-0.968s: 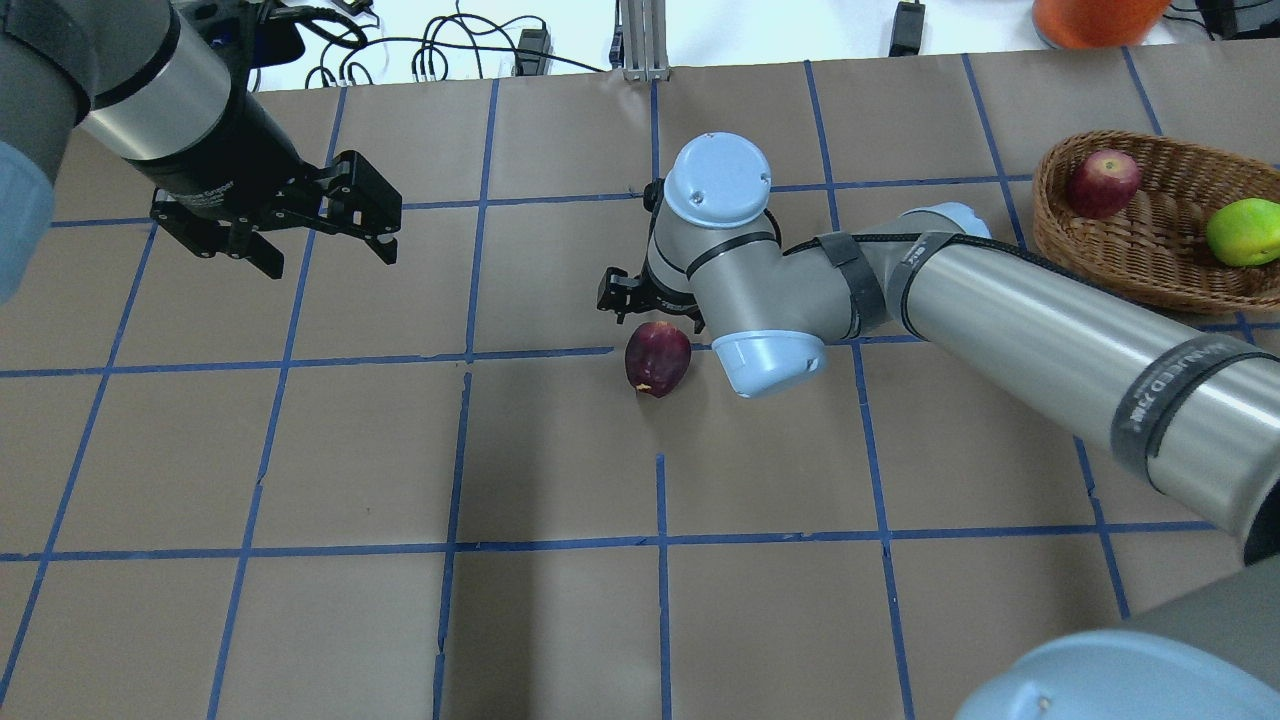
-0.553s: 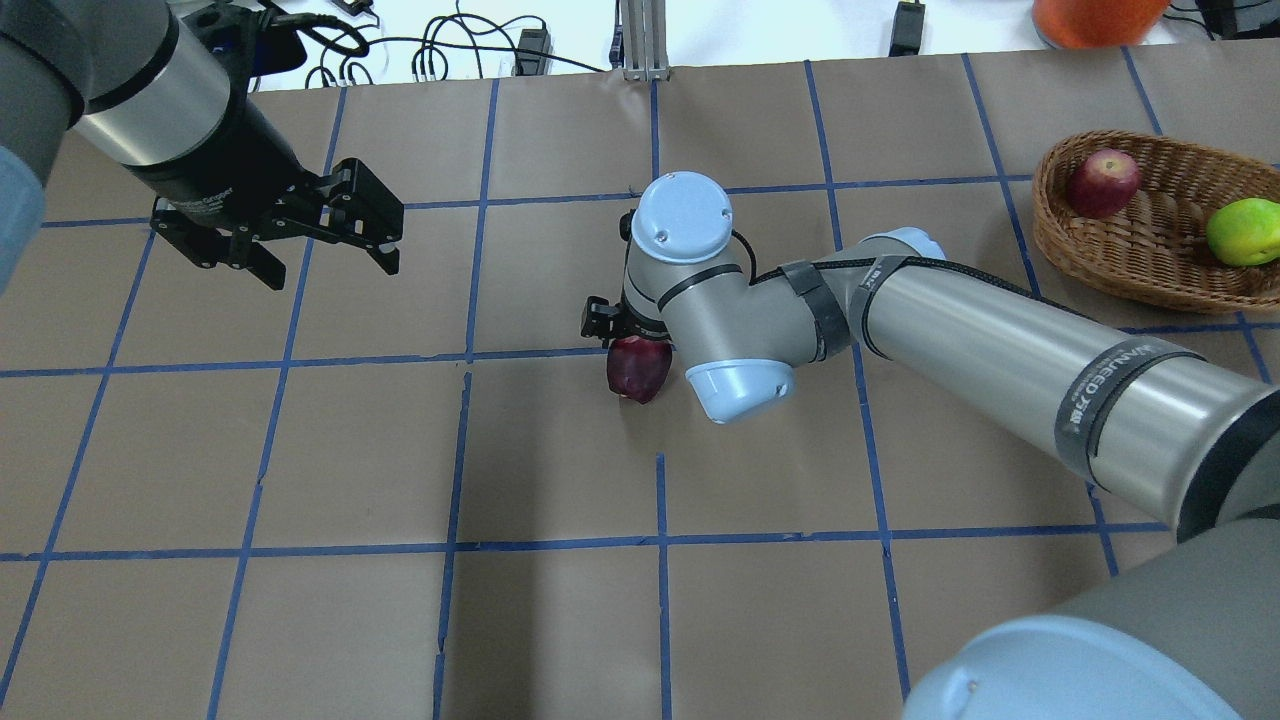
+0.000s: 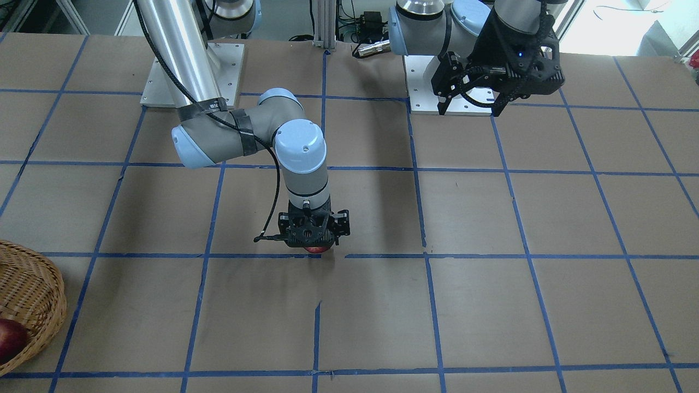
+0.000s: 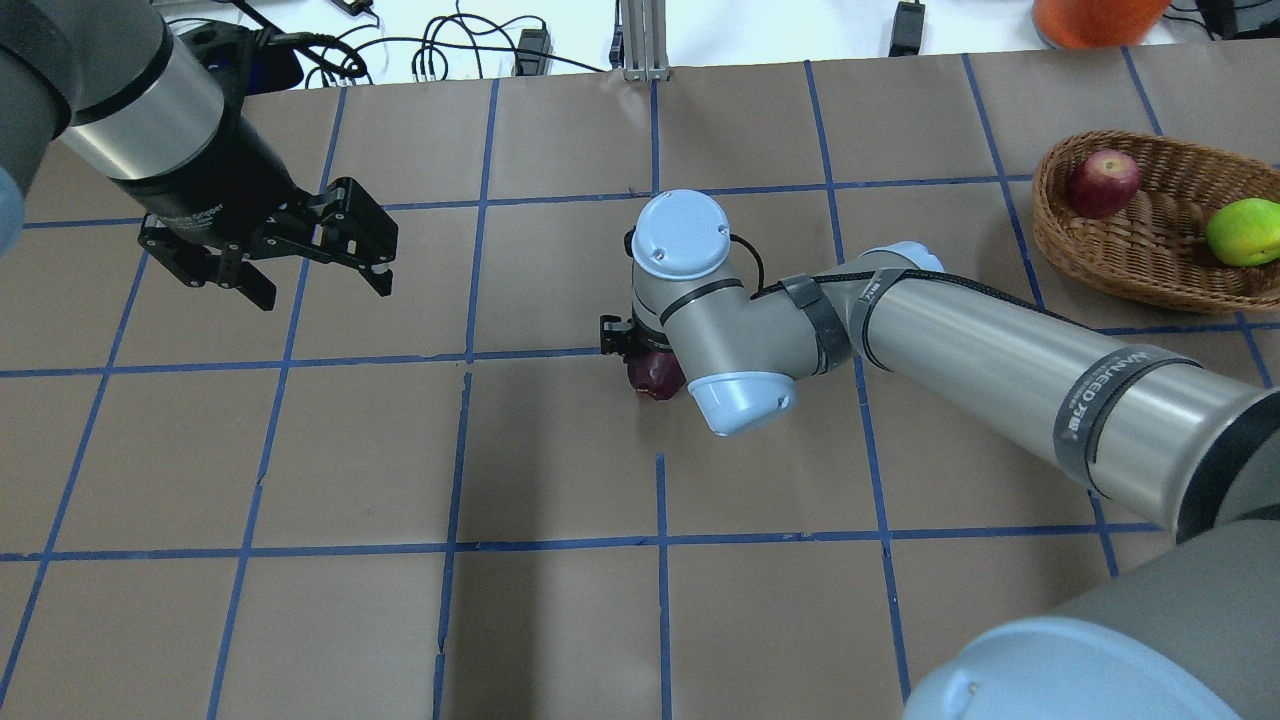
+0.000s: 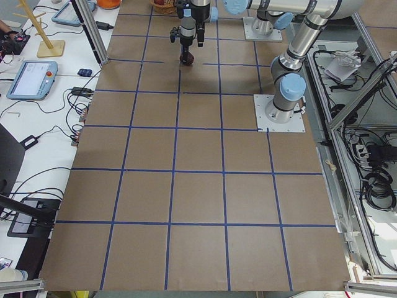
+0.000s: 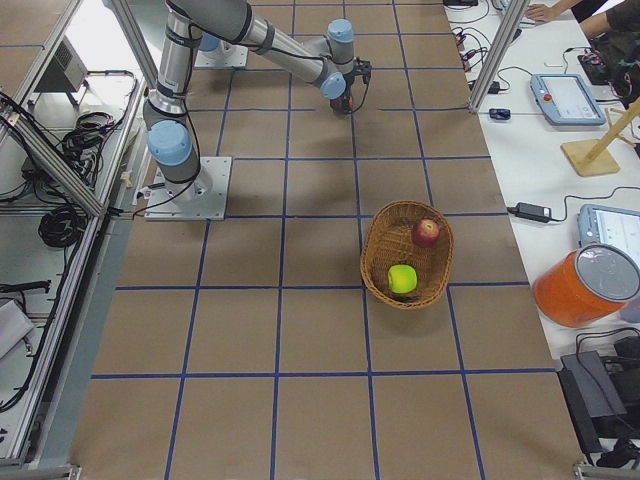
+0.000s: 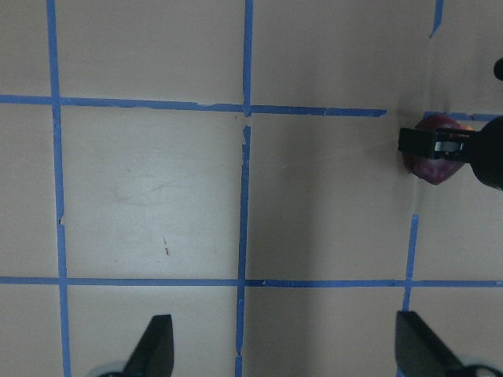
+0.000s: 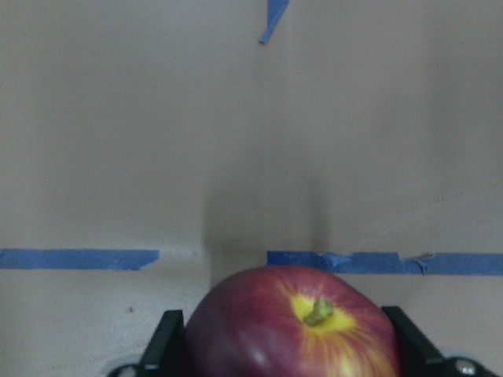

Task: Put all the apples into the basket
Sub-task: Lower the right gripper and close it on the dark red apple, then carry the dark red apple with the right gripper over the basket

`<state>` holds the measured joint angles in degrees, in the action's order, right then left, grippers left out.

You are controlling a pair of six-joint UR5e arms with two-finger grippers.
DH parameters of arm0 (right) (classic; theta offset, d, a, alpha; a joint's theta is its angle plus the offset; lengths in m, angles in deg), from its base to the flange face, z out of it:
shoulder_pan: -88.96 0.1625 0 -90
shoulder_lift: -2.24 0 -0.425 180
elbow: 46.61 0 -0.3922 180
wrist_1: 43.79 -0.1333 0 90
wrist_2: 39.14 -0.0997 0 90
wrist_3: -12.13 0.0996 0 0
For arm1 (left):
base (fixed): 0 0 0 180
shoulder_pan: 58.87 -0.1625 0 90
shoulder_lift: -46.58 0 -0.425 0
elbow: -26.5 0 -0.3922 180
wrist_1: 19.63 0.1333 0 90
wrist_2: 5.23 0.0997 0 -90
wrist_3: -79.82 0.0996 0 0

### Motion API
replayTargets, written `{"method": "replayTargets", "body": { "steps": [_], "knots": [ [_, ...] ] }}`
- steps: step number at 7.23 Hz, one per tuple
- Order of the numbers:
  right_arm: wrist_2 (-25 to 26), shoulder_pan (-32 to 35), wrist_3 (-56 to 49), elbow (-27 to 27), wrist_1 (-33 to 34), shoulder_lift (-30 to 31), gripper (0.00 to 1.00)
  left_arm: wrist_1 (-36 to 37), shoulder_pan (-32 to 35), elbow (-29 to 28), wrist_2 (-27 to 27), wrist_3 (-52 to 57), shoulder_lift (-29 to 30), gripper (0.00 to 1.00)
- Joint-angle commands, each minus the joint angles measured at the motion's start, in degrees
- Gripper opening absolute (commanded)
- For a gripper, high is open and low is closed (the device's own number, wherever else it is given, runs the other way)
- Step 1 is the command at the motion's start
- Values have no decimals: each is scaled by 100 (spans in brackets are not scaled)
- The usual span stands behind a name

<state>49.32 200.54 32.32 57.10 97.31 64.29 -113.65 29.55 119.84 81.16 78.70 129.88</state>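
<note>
A dark red apple [image 4: 655, 375] rests on the table's middle, next to a blue tape line. My right gripper [image 8: 284, 345] is down over it, with a finger at each side, and it is starting to close on this apple [image 8: 295, 330]. It also shows in the front view [image 3: 315, 250]. The wicker basket [image 4: 1150, 270] stands at the far right. It holds a second red apple [image 4: 1103, 183] and the yellow-green apple [image 4: 1243, 231]. My left gripper [image 4: 325, 285] hangs open and empty above the far left of the table.
An orange container [image 4: 1095, 20] stands beyond the basket, off the table's far edge. Cables [image 4: 450, 50] and a metal post [image 4: 640, 40] line that far edge. The brown table surface carries a blue tape grid [image 4: 660, 540].
My right gripper has come down from just beyond the apple onto it and is starting to close around it. The apple shifted slightly left, then back. My left gripper drifted a little back toward me.
</note>
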Motion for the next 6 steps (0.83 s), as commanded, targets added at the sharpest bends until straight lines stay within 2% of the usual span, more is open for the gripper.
{"method": "replayTargets", "body": {
  "steps": [1,4,6],
  "knots": [
    [66,-520,-1246,-105,-482,323,13,-11,0,0,1,16,-24,100],
    [48,-2871,-4330,-420,-1512,904,11,-55,0,0,1,25,-33,100],
    [240,-4130,-6737,-1096,-1585,783,11,-55,0,0,1,33,-24,100]
  ]
}}
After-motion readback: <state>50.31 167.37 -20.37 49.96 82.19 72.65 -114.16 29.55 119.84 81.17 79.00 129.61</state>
